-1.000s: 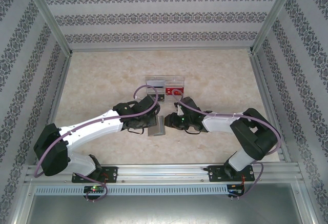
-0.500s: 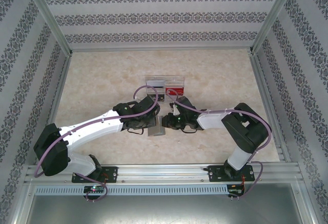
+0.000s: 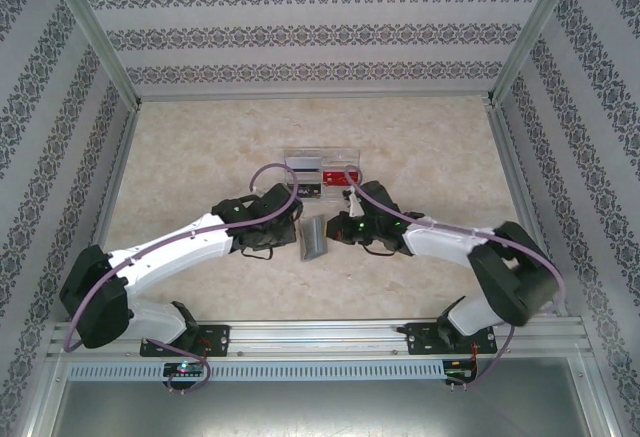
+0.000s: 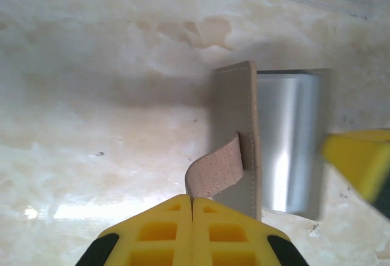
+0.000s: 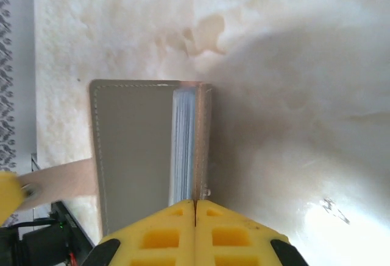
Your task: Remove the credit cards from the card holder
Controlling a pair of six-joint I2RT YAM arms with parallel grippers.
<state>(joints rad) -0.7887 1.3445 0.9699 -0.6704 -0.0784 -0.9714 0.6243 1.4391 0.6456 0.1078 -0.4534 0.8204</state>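
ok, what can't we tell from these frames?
- Cards: count and colours. Right wrist view; the holder covers hide all but pale layered edges.
- Box contents: too small in the top view; cut off by the top edge in the left wrist view.
- Grip depth: holder's strap and cover vanish inside shut left gripper and right gripper.

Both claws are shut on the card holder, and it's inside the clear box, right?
Not inside. The top view shows the card holder in front of the clear box, between the left claw and right claw. Both are shut on it.
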